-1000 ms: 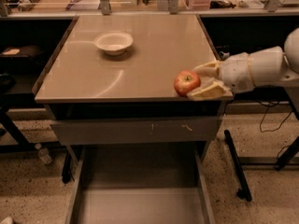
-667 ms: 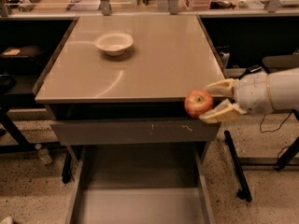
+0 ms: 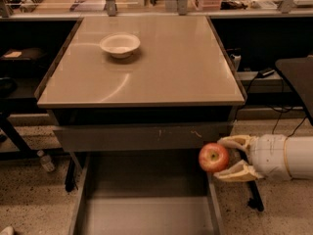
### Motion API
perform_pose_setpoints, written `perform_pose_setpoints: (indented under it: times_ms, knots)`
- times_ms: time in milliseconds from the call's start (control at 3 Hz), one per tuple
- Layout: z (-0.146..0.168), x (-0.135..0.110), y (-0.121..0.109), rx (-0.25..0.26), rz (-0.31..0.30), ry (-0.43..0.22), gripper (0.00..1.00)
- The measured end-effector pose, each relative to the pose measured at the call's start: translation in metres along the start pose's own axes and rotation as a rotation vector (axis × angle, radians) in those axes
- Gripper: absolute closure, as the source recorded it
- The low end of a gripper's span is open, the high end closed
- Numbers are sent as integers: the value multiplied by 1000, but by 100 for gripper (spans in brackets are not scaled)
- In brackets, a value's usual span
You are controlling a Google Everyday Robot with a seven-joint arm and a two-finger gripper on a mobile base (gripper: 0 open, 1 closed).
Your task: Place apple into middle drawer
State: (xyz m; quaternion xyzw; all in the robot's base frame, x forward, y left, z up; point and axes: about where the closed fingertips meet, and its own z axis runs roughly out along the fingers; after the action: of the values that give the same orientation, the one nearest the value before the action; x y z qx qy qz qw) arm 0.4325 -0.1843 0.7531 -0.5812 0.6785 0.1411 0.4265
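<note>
My gripper (image 3: 226, 158) comes in from the right, its two pale fingers shut on the red apple (image 3: 213, 157). It holds the apple in the air at the right side wall of the open middle drawer (image 3: 146, 214), below the tabletop's front right corner. The drawer is pulled out toward the camera and its flat grey floor is bare. The grey drawer front (image 3: 142, 137) with pale scratch marks sits just above it, closed.
A white bowl (image 3: 120, 45) stands on the beige tabletop (image 3: 161, 77) at the back left. A plastic bottle (image 3: 46, 161) lies on the speckled floor at the left. Black table legs and cables are on the right behind my arm.
My gripper has carried the apple off the tabletop's front right edge and down, from table height to beside the open drawer's right wall.
</note>
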Motion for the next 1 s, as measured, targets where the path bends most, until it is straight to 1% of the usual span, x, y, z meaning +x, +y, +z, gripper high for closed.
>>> perform_pose_setpoints:
  times_ms: [333, 667, 1000]
  knots:
    - [43, 40, 42, -22, 67, 32, 100]
    - [43, 40, 42, -23, 67, 32, 100]
    - [73, 58, 56, -53, 114, 37, 100]
